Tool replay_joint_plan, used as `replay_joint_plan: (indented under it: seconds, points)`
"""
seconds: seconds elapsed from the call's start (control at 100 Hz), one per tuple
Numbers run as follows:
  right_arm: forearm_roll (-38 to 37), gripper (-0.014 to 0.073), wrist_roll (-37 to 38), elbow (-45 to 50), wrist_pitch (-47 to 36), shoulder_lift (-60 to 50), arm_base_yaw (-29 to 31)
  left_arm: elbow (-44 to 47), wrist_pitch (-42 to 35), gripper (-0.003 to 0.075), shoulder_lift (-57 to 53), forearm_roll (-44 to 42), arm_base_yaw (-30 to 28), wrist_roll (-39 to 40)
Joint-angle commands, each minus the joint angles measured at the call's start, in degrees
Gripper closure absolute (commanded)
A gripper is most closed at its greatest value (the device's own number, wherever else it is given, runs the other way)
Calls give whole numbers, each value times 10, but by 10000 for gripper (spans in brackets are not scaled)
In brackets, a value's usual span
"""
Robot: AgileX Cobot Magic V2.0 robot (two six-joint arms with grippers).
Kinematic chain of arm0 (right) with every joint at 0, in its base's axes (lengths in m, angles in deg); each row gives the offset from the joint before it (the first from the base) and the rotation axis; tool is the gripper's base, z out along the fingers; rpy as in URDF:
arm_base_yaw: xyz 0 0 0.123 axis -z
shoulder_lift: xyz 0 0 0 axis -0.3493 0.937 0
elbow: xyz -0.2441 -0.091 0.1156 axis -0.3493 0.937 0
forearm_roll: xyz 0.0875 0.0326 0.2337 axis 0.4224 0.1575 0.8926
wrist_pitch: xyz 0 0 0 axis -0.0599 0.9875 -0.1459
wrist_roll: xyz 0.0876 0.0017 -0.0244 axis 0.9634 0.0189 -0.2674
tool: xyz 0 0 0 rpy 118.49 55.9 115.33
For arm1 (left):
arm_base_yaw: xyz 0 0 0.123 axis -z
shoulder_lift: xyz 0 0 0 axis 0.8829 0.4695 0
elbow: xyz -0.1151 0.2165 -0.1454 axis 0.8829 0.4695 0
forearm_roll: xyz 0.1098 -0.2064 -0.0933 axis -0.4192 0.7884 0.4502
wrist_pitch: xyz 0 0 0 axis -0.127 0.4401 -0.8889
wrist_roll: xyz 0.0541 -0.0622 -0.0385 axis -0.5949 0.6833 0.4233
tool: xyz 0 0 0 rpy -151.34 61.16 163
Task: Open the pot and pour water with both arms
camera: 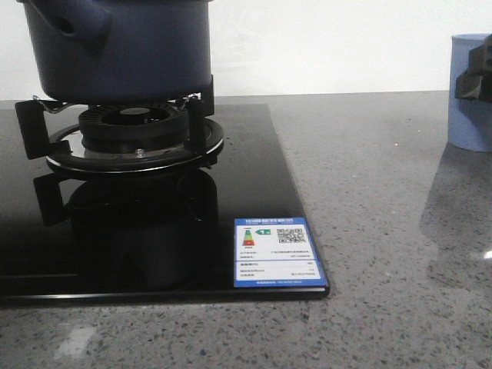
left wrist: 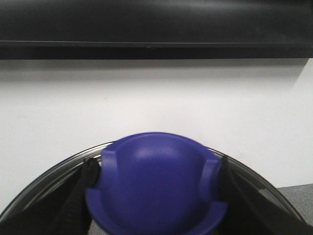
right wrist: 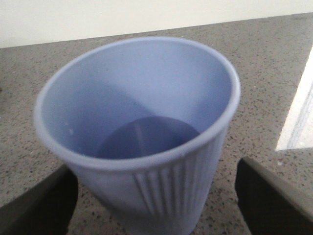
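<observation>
The dark navy pot (camera: 115, 46) sits on the gas burner (camera: 134, 134) at the back left; its top is cut off by the front view's edge. In the left wrist view my left gripper (left wrist: 157, 169) is shut on the blue knob (left wrist: 156, 186) of the glass lid (left wrist: 44, 183), a black finger pressed on each side. Whether the lid rests on the pot is hidden. My right gripper (right wrist: 156, 198) stands open around the light blue ribbed cup (right wrist: 142, 122), with a gap on both sides. The cup (camera: 469, 92) stands upright on the counter at the far right.
A black glass hob (camera: 154, 231) with a blue energy label (camera: 277, 252) covers the left half of the grey speckled counter (camera: 384, 231). A white wall runs behind. A dark ledge (left wrist: 156, 29) shows above the lid in the left wrist view.
</observation>
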Motion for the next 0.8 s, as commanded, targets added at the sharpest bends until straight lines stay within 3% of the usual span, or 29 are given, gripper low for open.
replay_joint_plan:
  seconds: [0.0, 0.32, 0.39, 0.45, 0.55, 0.79]
  points:
    - [2, 3, -6, -18, -70, 5, 1, -22, -62, 330, -15, -1, -1, 1]
    - [2, 12, -5, -18, -112, 51, 1, -22, -62, 330, -15, -1, -1, 1]
    - [2, 82, -4, -18, -111, 52, 1, -22, -62, 330, -15, -1, -1, 1]
    - [2, 207, -4, -18, -111, 52, 1, -22, -62, 330, -15, -1, -1, 1]
    - [2, 337, -4, -18, -112, 52, 1, -22, -62, 330, -15, -1, -1, 1]
    - [2, 344, -4, -18, -110, 49, 1, -22, -62, 330, -15, -1, -1, 1]
